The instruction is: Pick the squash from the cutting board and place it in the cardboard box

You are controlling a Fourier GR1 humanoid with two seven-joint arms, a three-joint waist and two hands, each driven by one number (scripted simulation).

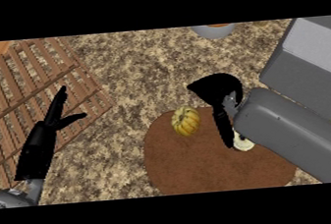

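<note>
A yellow, ribbed squash [186,121] lies on the far edge of a round brown cutting board [202,170]. My right hand [216,91] hangs just right of the squash and slightly beyond it. Its fingers [224,129] are curved and point left, apart from the squash. At the lower left my left hand [38,146] rests open, fingers up, over a slatted wooden crate [20,81]. No plain cardboard box shows.
A pale round object [244,144] lies on the board's right side, partly hidden under my right forearm [294,133]. A grey bowl [213,31] with something orange in it stands at the far edge. The counter is speckled stone.
</note>
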